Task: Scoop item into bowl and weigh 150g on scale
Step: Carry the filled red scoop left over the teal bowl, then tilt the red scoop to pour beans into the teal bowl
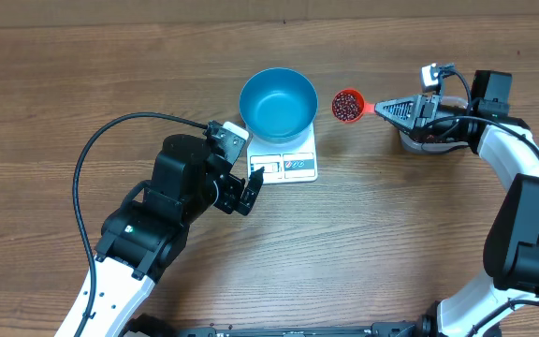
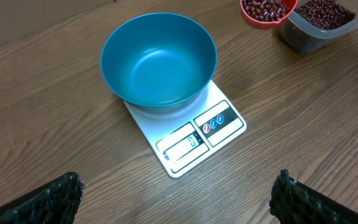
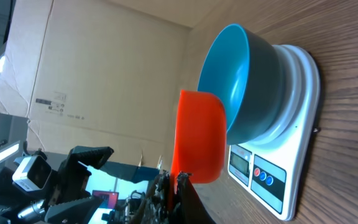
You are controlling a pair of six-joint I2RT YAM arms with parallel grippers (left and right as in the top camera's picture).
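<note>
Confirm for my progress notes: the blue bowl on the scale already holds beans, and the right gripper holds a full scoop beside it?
No: the left wrist view shows the blue bowl on the scale empty. The right gripper does hold a full scoop beside it.

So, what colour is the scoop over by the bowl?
Orange-red scoop; the right wrist view shows it best.

A robotics lab is indicated: a wood-grain table (image 1: 64, 84) is reached over by a cabled left arm (image 1: 148, 234) and right arm (image 1: 531, 225), and cardboard sheeting (image 3: 104, 74) is seen behind the bench.
</note>
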